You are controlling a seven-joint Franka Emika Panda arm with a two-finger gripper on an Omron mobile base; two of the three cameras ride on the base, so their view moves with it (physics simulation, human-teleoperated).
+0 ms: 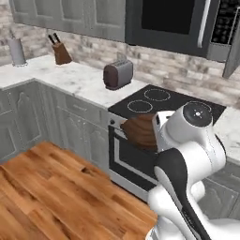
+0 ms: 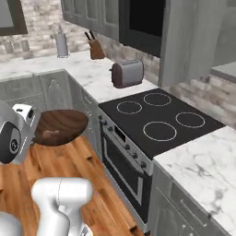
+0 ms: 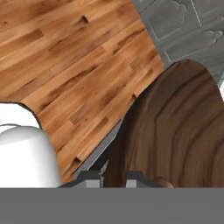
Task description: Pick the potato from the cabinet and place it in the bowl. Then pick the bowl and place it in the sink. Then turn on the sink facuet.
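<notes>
My gripper [image 3: 112,179] is shut on the rim of the dark-brown wood-grain bowl [image 3: 175,131], with a finger on each side of the edge. The bowl [image 1: 139,130] hangs in the air in front of the stove, above the wooden floor. In the right base view the bowl [image 2: 62,124] sits just right of my white hand, and a small tan lump, the potato [image 2: 52,134], lies inside it. The grey cabinet's open door [image 2: 184,41] and shelf [image 2: 226,70] are at the upper right. The sink and the sink facuet are out of view.
A black stove top [image 2: 156,115] with an oven front below stands close to the right of the bowl. On the marble counter [image 1: 70,77] stand a toaster [image 1: 118,74], a knife block [image 1: 60,52] and a paper roll [image 1: 17,50]. A microwave [image 1: 168,21] hangs above.
</notes>
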